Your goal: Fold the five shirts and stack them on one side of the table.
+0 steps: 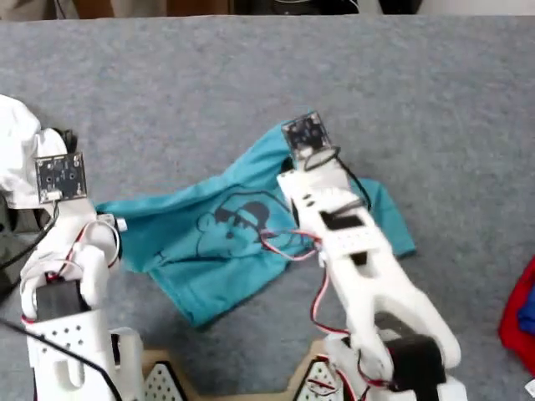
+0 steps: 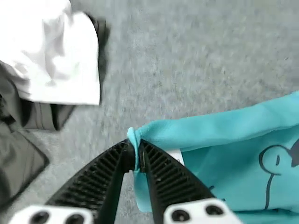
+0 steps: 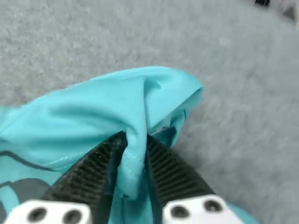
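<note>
A teal shirt [image 1: 226,242] with a dark printed figure lies rumpled in the middle of the grey table. My left gripper [image 2: 135,156] is shut on a pinched corner of the teal shirt [image 2: 224,135] at its left end, near the table's left side. My right gripper [image 3: 134,151] is shut on a raised fold of the teal shirt [image 3: 103,112] at its far edge. In the high view the right arm [image 1: 351,251] lies across the shirt and hides part of it. A white shirt [image 1: 17,150] sits bunched at the left edge over dark cloth [image 2: 28,116].
A red and blue garment [image 1: 522,313] pokes in at the right edge. Grey carpet-like table surface [image 1: 251,75] stretches open across the far half. The arm bases [image 1: 167,380] stand at the near edge.
</note>
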